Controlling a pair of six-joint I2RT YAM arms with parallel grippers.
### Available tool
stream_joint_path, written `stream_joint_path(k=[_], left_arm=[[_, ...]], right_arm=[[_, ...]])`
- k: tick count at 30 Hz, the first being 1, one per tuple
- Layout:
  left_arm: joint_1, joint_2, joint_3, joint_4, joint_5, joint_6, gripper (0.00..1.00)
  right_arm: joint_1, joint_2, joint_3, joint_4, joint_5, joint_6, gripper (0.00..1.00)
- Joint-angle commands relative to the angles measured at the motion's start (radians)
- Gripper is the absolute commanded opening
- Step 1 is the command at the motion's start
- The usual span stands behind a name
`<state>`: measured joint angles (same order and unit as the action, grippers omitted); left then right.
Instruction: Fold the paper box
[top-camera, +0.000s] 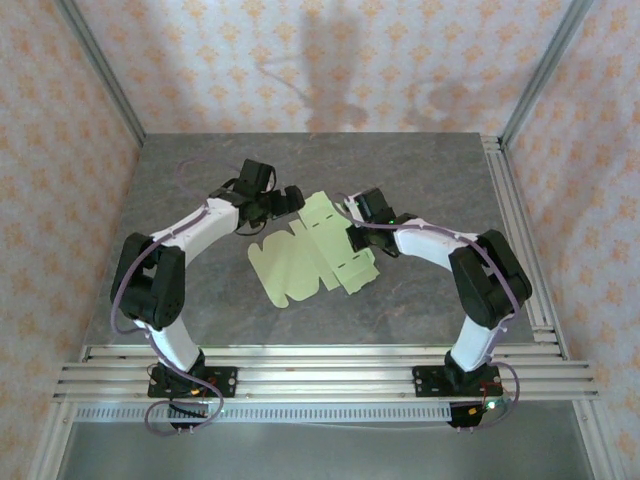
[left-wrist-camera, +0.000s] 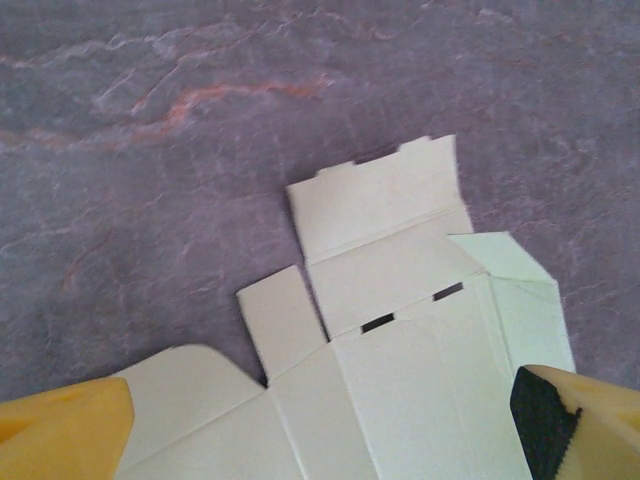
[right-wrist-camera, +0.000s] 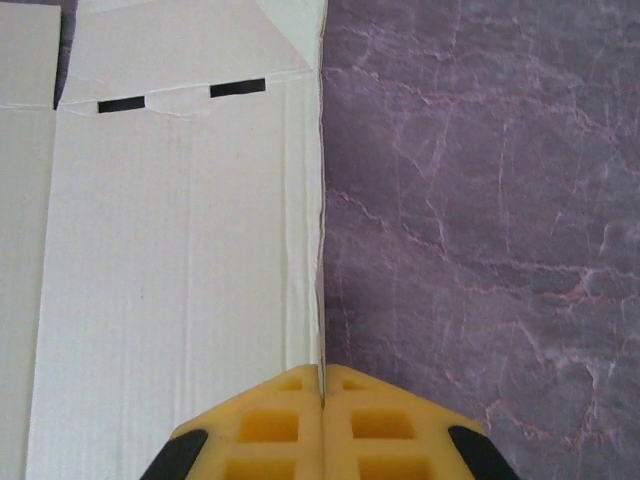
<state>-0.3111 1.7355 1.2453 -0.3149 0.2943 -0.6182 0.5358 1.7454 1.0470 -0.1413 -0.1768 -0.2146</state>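
Your right pincer (right-wrist-camera: 322, 388) is sitting fully closed, its two yellow fingers pressed together. The right-hand edge of the paper box (right-wrist-camera: 170, 250) is running straight into the seam between them, so the pincer is pinching that edge. Your left pincer (left-wrist-camera: 322, 400) is standing wide open and gripping nothing. It is hanging over the far side of the sheet, with one yellow finger showing at each lower corner of its wrist view.

The paper box is lying between the two pincers in the middle of the grey marbled desk (top-camera: 200, 180). It is an unfolded pale-green die-cut sheet with flaps, tabs and four small slots. Most panels are lying flat, and one corner flap near the slots is looking creased over.

Judging by this, you are working at an early step, taking one panel by its edge for a first fold. The next move is calling for raising that pinched edge along its crease while the open pincer is bracing the neighbouring panel, so the thin card is not sliding. No container is formed yet, and the sheet is enclosing nothing.
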Motion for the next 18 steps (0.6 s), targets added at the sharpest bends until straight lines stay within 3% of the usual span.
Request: stream_joint_path(k=[1, 10, 18], left_arm=[[0.009, 0.043, 0.052, -0.039, 0.018, 0.028, 0.98], [-0.004, 0.192, 0.291, -0.153, 0.078, 0.014, 0.95], [-0.052, 0.395, 0.649, -0.39, 0.09, 0.078, 0.85]], right_arm=[[0.0, -0.035, -0.015, 0.042, -0.006, -0.049, 0.0], [0.007, -0.053, -0.036, 0.063, -0.046, -0.089, 0.0], [0.074, -0.039, -0.044, 0.088, 0.093, -0.179, 0.0]])
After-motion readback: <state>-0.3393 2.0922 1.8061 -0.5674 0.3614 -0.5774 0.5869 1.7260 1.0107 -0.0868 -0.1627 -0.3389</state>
